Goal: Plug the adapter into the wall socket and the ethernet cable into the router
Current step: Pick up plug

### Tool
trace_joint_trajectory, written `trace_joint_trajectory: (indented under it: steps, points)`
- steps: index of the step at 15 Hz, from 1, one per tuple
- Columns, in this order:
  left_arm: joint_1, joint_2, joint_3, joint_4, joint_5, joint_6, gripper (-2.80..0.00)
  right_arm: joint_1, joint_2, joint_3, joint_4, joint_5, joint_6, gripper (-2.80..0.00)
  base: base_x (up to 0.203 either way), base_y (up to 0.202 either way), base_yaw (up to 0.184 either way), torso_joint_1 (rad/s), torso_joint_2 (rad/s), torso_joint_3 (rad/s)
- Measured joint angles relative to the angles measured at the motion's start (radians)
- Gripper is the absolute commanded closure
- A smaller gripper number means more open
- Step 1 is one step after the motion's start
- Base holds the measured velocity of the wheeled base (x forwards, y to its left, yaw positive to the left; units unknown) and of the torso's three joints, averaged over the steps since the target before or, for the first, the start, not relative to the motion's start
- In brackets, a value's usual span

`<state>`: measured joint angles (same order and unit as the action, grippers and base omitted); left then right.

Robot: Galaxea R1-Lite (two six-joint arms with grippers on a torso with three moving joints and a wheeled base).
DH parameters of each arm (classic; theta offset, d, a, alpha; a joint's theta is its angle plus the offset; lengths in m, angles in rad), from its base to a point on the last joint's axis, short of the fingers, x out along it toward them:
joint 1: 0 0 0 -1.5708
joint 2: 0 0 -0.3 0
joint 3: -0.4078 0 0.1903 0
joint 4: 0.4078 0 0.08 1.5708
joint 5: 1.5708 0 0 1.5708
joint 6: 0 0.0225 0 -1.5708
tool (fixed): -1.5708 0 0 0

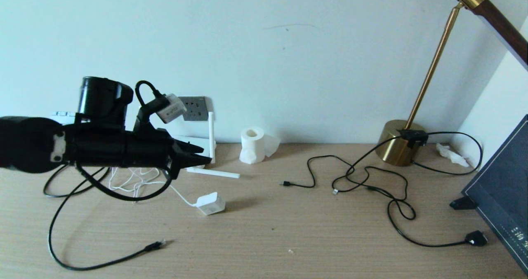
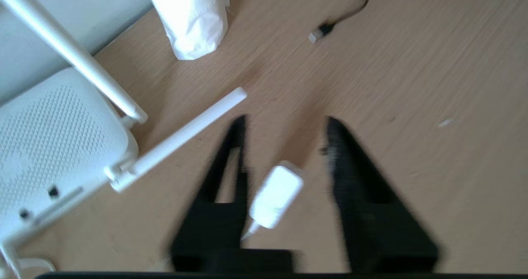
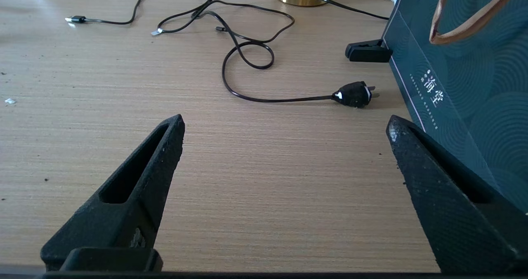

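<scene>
The white adapter [image 1: 211,203] lies on the wooden table, its thin white cord trailing back towards the router. My left gripper [image 1: 204,154] hovers open above and behind it; in the left wrist view the adapter [image 2: 275,196] shows below, between the spread fingers of the left gripper [image 2: 285,122], untouched. The dark grey wall socket [image 1: 194,108] sits on the wall behind the arm. The white router [image 2: 53,143] lies by the wall, one antenna [image 1: 211,137] upright. The black ethernet cable's plug [image 1: 156,245] rests near the front. My right gripper [image 3: 285,121] is open over bare table.
A tissue roll [image 1: 252,145] stands by the wall. Thin black USB cables [image 1: 350,180] sprawl mid-table, near a brass lamp base [image 1: 398,147] whose bulky plug [image 3: 352,94] lies by a dark bag [image 3: 466,64] at the right.
</scene>
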<state>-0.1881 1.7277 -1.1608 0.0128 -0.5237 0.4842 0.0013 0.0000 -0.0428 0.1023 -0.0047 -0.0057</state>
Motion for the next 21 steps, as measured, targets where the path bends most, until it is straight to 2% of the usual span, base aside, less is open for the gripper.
trace_joint_trajectory:
  steps: [2, 4, 5, 6, 10, 11, 15, 21]
  points:
    - [0.011, 0.053, -0.009, -0.015, -0.043, 0.132, -2.8, 0.0, 0.0, 0.0, 0.0, 0.0, 0.0, -2.8, 0.0, 0.0, 0.0, 0.0, 0.0, 0.0]
    - [0.039, 0.111, -0.03, 0.003, -0.1, 0.337, -2.8, 0.001, 0.0, 0.0, 0.0, 0.0, 0.0, -2.8, 0.0, 0.0, 0.0, 0.0, 0.0, 0.0]
    - [0.049, 0.131, -0.041, 0.049, -0.121, 0.432, -2.8, 0.001, 0.0, 0.0, 0.0, 0.0, 0.0, -2.8, 0.0, 0.0, 0.0, 0.0, 0.0, 0.0]
    - [0.052, 0.142, -0.05, 0.106, -0.127, 0.498, -2.8, 0.0, 0.0, 0.0, 0.0, 0.0, 0.0, -2.8, 0.0, 0.0, 0.0, 0.0, 0.0, 0.0]
    - [0.059, 0.159, -0.123, 0.384, -0.127, 0.732, -2.8, 0.0, 0.0, 0.0, 0.0, 0.0, 0.0, -2.8, 0.0, 0.0, 0.0, 0.0, 0.0, 0.0]
    - [0.059, 0.166, -0.146, 0.417, -0.122, 0.755, -2.8, 0.0, 0.0, 0.0, 0.0, 0.0, 0.0, -2.8, 0.0, 0.0, 0.0, 0.0, 0.0, 0.0]
    - [0.054, 0.189, -0.188, 0.479, -0.076, 0.764, -2.8, 0.0, 0.0, 0.0, 0.0, 0.0, 0.0, -2.8, 0.0, 0.0, 0.0, 0.0, 0.0, 0.0]
    - [0.042, 0.278, -0.26, 0.47, -0.067, 0.766, -2.8, 0.001, 0.0, 0.0, 0.0, 0.0, 0.0, -2.8, 0.0, 0.0, 0.0, 0.0, 0.0, 0.0]
